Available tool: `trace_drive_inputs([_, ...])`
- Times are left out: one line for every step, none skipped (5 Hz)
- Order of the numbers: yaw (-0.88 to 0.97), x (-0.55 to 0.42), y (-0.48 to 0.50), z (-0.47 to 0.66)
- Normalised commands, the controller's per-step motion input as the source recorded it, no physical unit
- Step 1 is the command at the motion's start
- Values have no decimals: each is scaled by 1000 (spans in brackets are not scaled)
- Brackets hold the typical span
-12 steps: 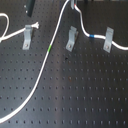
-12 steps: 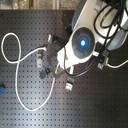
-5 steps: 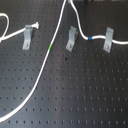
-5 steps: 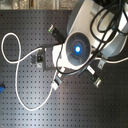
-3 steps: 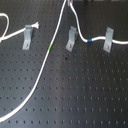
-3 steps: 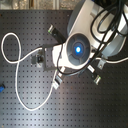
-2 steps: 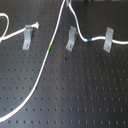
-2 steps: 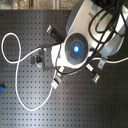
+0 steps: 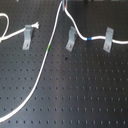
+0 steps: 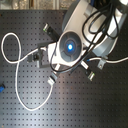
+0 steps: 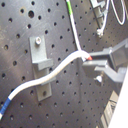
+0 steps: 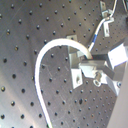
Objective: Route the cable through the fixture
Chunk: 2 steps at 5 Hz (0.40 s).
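Little is changing since a moment ago: in the first exterior view the cable (image 9: 44,65) is lying in nearly the same curve as before, only its raised stretch at the top edge sitting a touch differently. It is dropping from there in two strands, one sweeping down across the black perforated surface (image 9: 80,95) past its green band (image 9: 48,48), the other passing the fixture (image 9: 70,39) and running on through its blue band (image 9: 89,38) to the third clip (image 9: 107,40). The clip with the white cable end (image 9: 28,36) is standing apart.

In the second exterior view the arm's round body (image 10: 70,46) is covering the fingers, and the cable (image 10: 15,75) is looping over the surface beside it.

In the first wrist view the fingers (image 11: 91,61) are clenching on the cable (image 11: 55,74), which is arching from them across the fixture (image 11: 41,59).

In the second wrist view the fingers (image 12: 91,65) are gripping the cable (image 12: 41,65) just beside the fixture (image 12: 76,75).
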Motion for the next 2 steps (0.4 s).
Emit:
trace_drive_inputs([0,296,38,321])
trace_drive_inputs([0,151,21,402])
